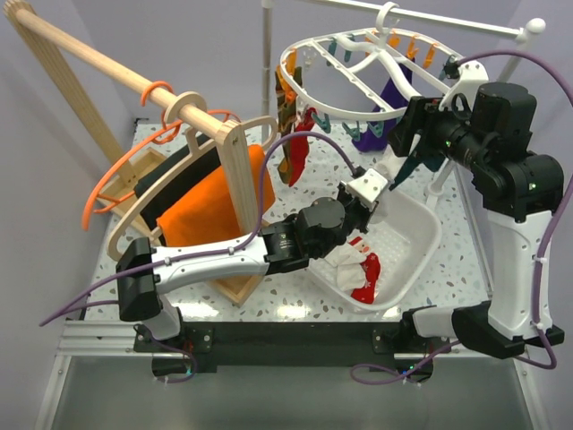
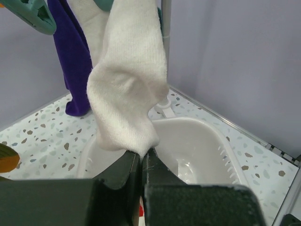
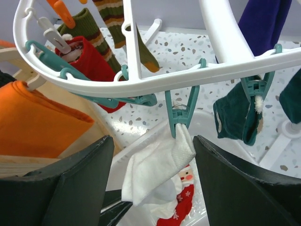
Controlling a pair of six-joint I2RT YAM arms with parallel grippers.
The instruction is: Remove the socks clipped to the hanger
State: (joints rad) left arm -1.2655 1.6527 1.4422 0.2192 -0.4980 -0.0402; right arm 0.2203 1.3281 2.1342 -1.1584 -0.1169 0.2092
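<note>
The white oval hanger [image 1: 358, 63] hangs at the back, with teal and orange clips. A white sock [image 3: 157, 169] hangs from a teal clip [image 3: 181, 113] on its near rim. My left gripper [image 2: 142, 157] is shut on the lower tip of this white sock [image 2: 127, 89], above the basin. My right gripper [image 3: 153, 141] is open, with its fingers on either side of the clip and sock and not touching them. A red sock [image 3: 89, 61], a brown-striped sock [image 3: 117, 19], a dark green sock [image 3: 235, 117] and a purple sock [image 3: 263, 19] are clipped on.
A white basin [image 1: 421, 242] under the hanger holds a red Santa sock [image 1: 367, 273]. At the left, a wooden rack [image 1: 89, 54] carries wooden coat hangers, thin orange hangers [image 1: 116, 175] and an orange cloth [image 1: 210, 202]. A white stand pole [image 1: 267, 54] rises behind.
</note>
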